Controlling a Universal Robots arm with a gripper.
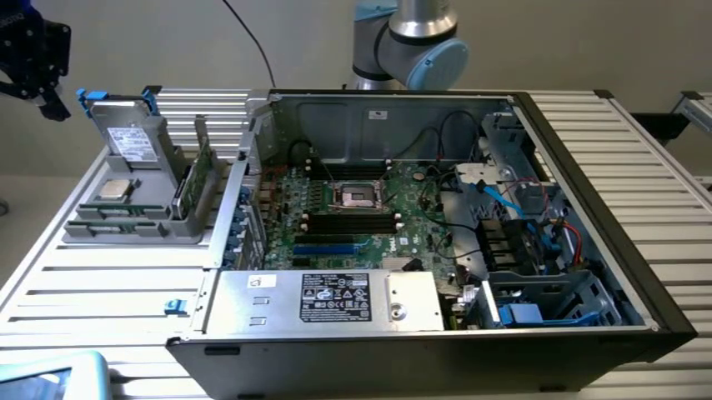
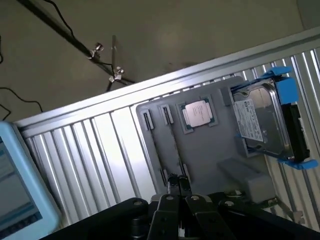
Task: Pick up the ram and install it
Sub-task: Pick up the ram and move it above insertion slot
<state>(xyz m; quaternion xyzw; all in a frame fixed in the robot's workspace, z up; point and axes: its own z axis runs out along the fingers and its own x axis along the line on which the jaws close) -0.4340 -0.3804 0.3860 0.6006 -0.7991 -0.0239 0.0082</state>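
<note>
Two containers on the table (image 1: 100,275) right now. First, the grey tray (image 1: 122,229) on the exterior view's left. At its back a boxy drive (image 1: 133,137) with a white label stands upright in blue brackets. In front of that a square silver processor chip (image 1: 115,190) lies flat in its pocket. And there's the ram (image 1: 195,179), the two long green strips, standing on edge along the front of the tray.

Second, the open computer case (image 1: 389,117), lying on its side just beside the tray. Inside is a green motherboard (image 1: 418,212) with a square socket (image 1: 358,196) in the middle and a row of black slots (image 1: 350,221) just below it. A silver power supply (image 1: 323,296) with a dark label sits at the near edge, and blue and red cables (image 1: 523,200) tangle toward the exterior view's right.

The gripper (image 1: 47,98) hangs high above the far left corner of the table, well apart from the ram, with its jaws pinched together. From the wrist view, the gripper (image 2: 177,187) looks down on the tray (image 2: 210,150), the processor chip (image 2: 196,114) and the drive (image 2: 262,122).

The table (image 2: 100,150) is a bed of silver ribbed slats. The arm's base (image 1: 406,42) rises behind the case. A pale blue screen (image 1: 45,375) pokes in at the near left corner, and off the table's edge the beige floor (image 2: 175,30) carries thin black cables (image 2: 20,95) and a dark stand (image 2: 75,42).
</note>
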